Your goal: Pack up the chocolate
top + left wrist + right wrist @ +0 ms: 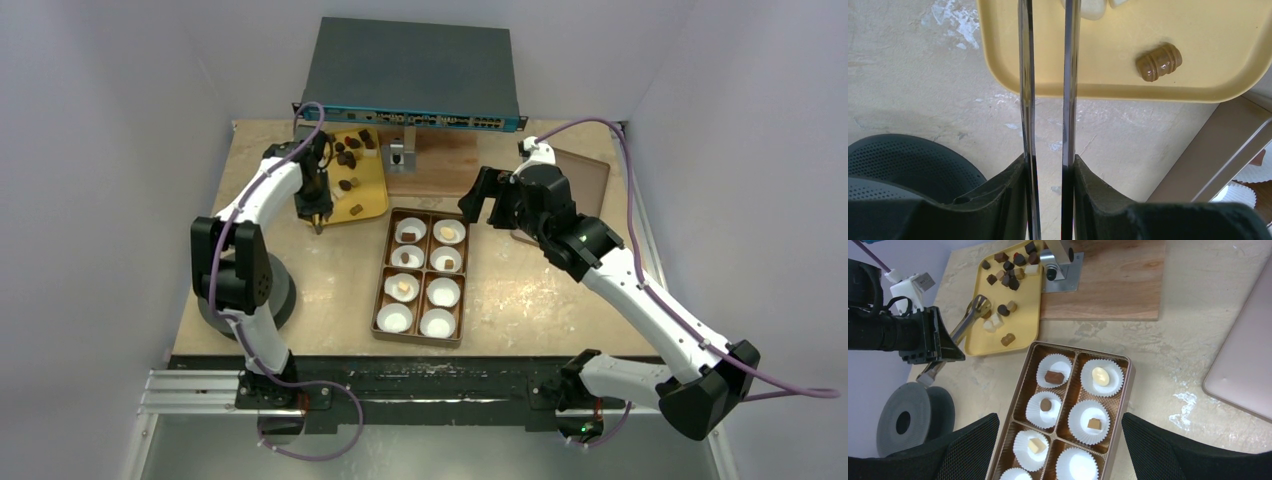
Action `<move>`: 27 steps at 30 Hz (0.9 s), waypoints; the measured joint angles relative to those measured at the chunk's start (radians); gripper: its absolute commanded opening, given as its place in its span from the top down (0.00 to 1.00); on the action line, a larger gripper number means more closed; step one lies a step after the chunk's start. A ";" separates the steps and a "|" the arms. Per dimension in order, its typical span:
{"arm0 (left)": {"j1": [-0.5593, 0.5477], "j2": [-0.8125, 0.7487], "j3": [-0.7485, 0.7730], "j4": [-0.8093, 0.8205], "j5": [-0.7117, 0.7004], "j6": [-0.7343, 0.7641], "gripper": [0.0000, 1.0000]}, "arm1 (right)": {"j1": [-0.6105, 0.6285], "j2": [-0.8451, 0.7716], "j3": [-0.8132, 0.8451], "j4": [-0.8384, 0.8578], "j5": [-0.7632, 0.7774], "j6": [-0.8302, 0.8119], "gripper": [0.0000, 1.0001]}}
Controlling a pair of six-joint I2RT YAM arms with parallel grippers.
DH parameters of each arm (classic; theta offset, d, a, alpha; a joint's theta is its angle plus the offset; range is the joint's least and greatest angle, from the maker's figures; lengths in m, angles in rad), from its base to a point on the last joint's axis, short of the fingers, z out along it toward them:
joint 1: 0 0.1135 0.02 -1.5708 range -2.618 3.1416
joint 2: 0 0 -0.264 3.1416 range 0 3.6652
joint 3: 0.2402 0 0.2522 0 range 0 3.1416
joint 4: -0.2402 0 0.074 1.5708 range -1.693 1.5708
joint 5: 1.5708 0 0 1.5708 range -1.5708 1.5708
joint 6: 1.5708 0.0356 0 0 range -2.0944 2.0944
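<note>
Chocolate (pixel 1007 275) on tray (pixel 1024 325), five in box (pixel 1020 385)

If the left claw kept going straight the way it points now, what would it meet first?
Probably the bare table just in front of the yellow tray: the left claw points down there, though its long tongs already reach over the tray's near rim, towards the pale chocolate pieces. Whether the tongs touch them yet is unclear.

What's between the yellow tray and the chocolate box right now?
Only bare table; the right wrist view shows an open strip between the tray and the box, with nothing lying on it.
</note>
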 measured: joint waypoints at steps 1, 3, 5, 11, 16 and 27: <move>0.000 -0.004 -0.001 -0.004 -0.002 0.000 0.73 | 0.000 0.000 0.000 -0.001 0.000 0.000 0.11; 0.000 -0.015 -0.002 -0.016 -0.004 0.001 0.73 | 0.000 0.000 0.000 -0.001 0.000 0.000 0.11; 0.000 -0.035 -0.004 -0.024 -0.005 0.004 0.73 | 0.000 0.000 0.000 -0.001 0.000 0.000 0.11; 0.000 -0.114 -0.024 -0.041 -0.006 0.008 0.73 | 0.000 0.000 0.000 -0.001 0.000 0.000 0.11; 0.000 -0.137 -0.046 -0.043 -0.006 0.009 0.74 | 0.000 0.000 0.000 -0.001 0.000 0.000 0.11; -0.003 -0.242 -0.137 -0.052 0.024 0.008 0.74 | 0.000 0.000 0.000 -0.001 0.000 0.000 0.11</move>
